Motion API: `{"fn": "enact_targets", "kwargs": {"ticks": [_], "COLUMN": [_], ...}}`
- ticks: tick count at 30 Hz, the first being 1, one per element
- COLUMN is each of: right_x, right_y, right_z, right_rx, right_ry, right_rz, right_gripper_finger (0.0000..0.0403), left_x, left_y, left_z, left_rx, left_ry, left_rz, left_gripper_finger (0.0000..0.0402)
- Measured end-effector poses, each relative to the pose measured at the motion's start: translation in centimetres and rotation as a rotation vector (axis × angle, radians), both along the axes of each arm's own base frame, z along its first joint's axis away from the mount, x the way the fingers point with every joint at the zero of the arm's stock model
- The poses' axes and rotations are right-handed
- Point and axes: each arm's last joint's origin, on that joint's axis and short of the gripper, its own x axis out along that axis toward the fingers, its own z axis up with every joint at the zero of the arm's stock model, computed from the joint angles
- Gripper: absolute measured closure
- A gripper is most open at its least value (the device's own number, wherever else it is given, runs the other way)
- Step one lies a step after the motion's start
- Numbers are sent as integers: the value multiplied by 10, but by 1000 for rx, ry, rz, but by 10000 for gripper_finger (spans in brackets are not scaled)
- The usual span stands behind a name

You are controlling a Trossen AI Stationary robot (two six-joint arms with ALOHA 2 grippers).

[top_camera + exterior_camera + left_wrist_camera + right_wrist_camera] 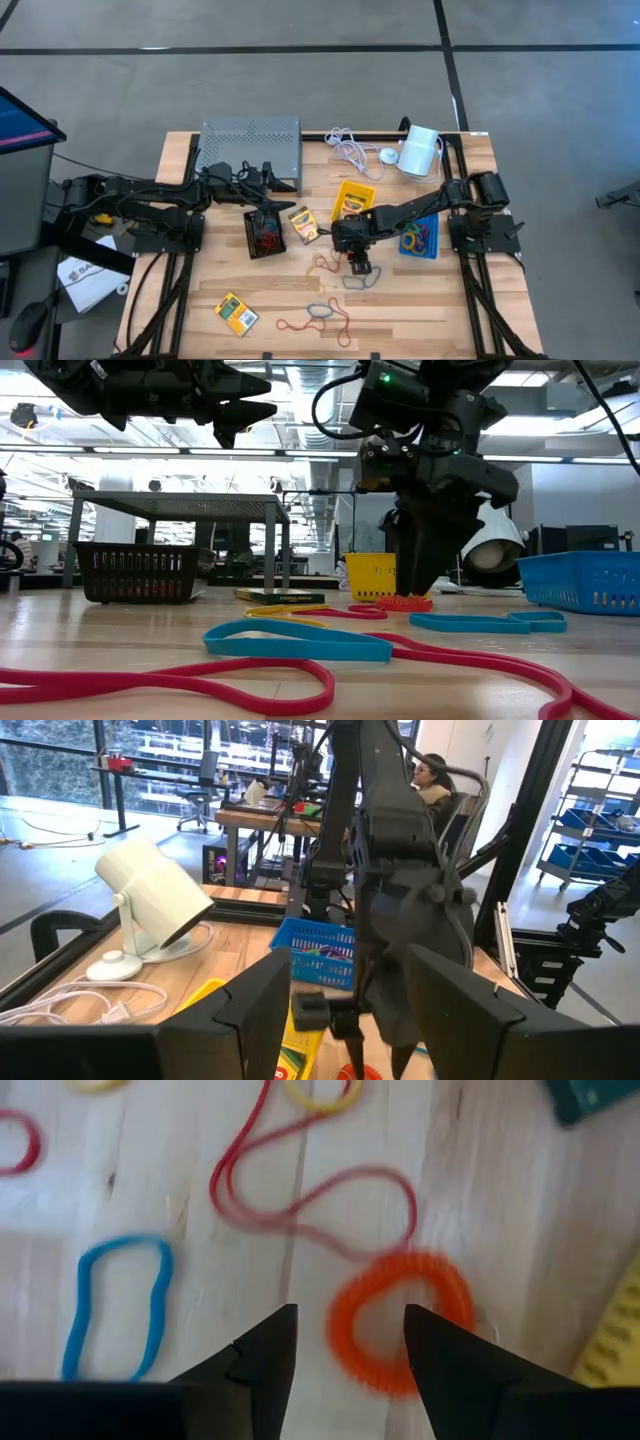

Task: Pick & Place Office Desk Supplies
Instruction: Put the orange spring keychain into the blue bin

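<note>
My right gripper (357, 262) points down at the table's middle, open, its fingertips (283, 1330) astride one side of an orange coiled band (400, 1320) lying flat. In the low view the right gripper (412, 585) stands right over this orange band (404, 602). A blue band (115, 1305) and a red band (300, 1180) lie beside it. My left gripper (262, 175) hangs open above the black bin (263, 232), which holds red bands. The yellow bin (352, 200) and the blue bin (419, 236) sit near the right arm. Crayon boxes (303, 223) (236, 314) lie on the wood.
A grey perforated stand (250, 145) is at the back left. A white cable (350, 150) and white cylinder (420, 150) lie at the back right. More loose bands (320, 310) lie near the front edge. A person sits beyond the table in the left wrist view.
</note>
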Motion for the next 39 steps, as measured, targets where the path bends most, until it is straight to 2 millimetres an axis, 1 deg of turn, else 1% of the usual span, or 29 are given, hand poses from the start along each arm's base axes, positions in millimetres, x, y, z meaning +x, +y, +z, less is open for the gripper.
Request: {"fn": "enact_targets", "kwargs": {"ticks": [7, 11, 14, 17, 19, 23, 24, 28, 32, 36, 39], "right_x": [3, 3, 2, 2, 2, 2, 2, 1, 1, -1, -8], "right_y": [1, 2, 2, 2, 1, -1, -1, -1, 1, 1, 2], "right_z": [-25, -28, -25, -21, -21, -21, -21, -21, -21, -13, -4], "right_rx": [-15, -19, -17, -17, -20, -21, -27, -27, -26, -18, 3], "right_ry": [83, 91, 79, 62, 61, 64, 62, 70, 72, 64, 81], "right_rz": [9, 7, 7, 4, 0, -6, -9, -58, -57, -66, -84], "right_gripper_finger": [222, 225, 236, 265, 299, 378, 387, 386, 397, 399, 400], "left_x": [0, 0, 0, 0, 0, 0, 0, 0, 0, 0, 0], "left_y": [0, 0, 0, 0, 0, 0, 0, 0, 0, 0, 0], "left_z": [0, 0, 0, 0, 0, 0, 0, 0, 0, 0, 0], "left_rx": [-2, -1, -1, -1, -1, -1, -1, 0, -1, -1, -1], "left_ry": [3, 3, 3, 3, 3, 3, 3, 3, 3, 3, 4], "left_rz": [0, 0, 0, 0, 0, 0, 0, 0, 0, 0, 0], "left_gripper_finger": [211, 211, 211, 211, 211, 211, 211, 211, 211, 211, 211]}}
